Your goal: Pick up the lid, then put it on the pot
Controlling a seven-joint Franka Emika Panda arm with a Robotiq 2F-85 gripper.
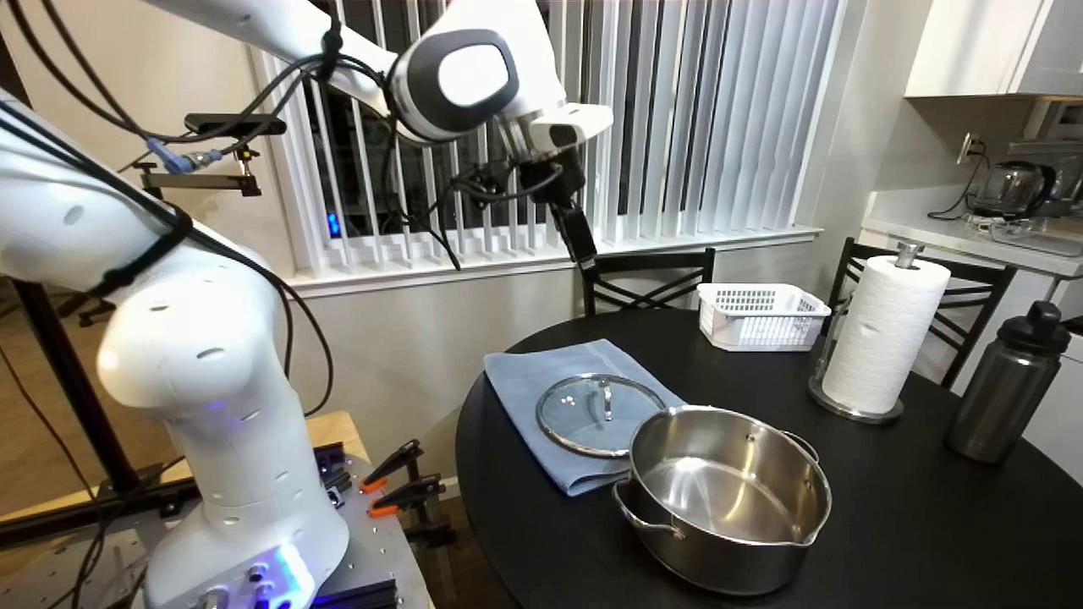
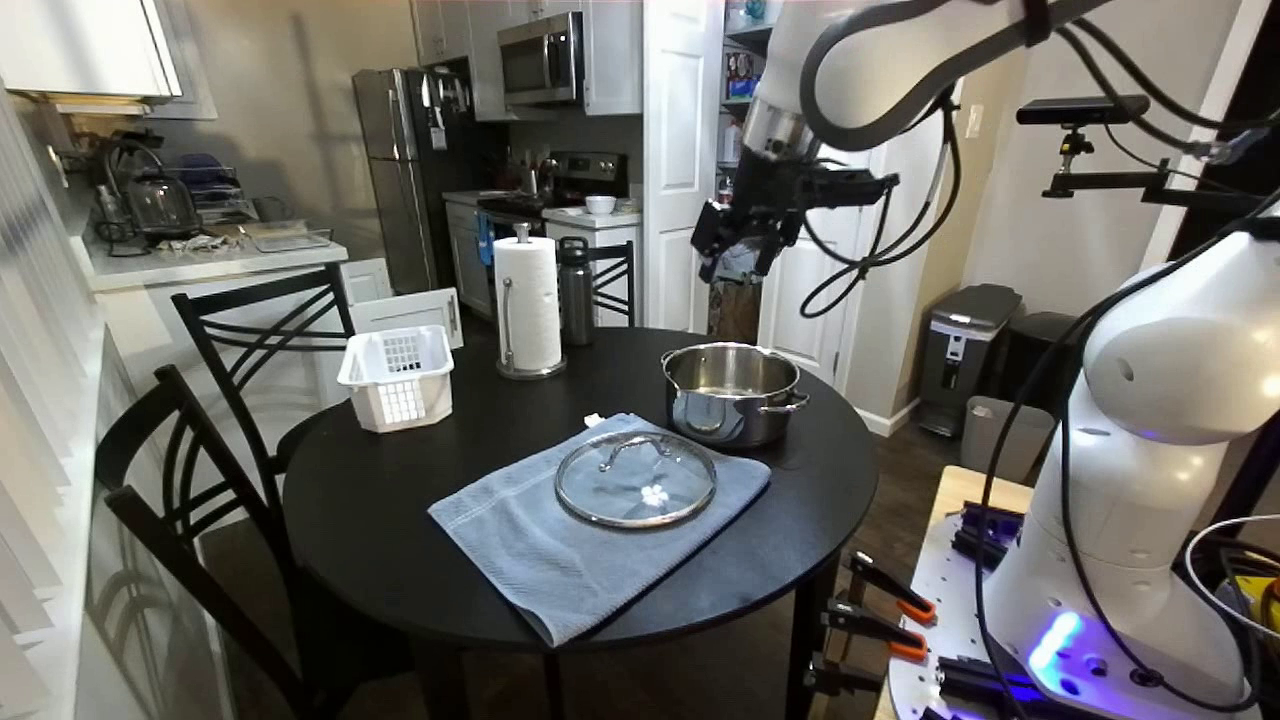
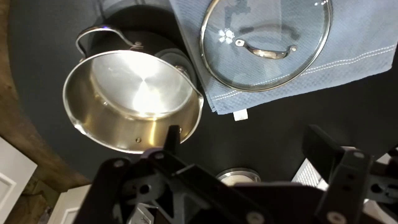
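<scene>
Plainly, tool (image 3: 243,135) gaping wide, empty; hangs high, well apart from lid (image 3: 266,46) and pot (image 3: 133,99).

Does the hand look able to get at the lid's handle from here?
Probably yes: the hand is open and empty; the lid lies on the blue towel, handle up, with nothing over it. The pot stands apart from it.

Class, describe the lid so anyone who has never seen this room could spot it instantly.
Find the round black table, then the blue cloth on it, beside the steel pot. The lid lies on that cloth: a disc with an arched metal handle. Unlike the pot, it has a see-through glass middle.
</scene>
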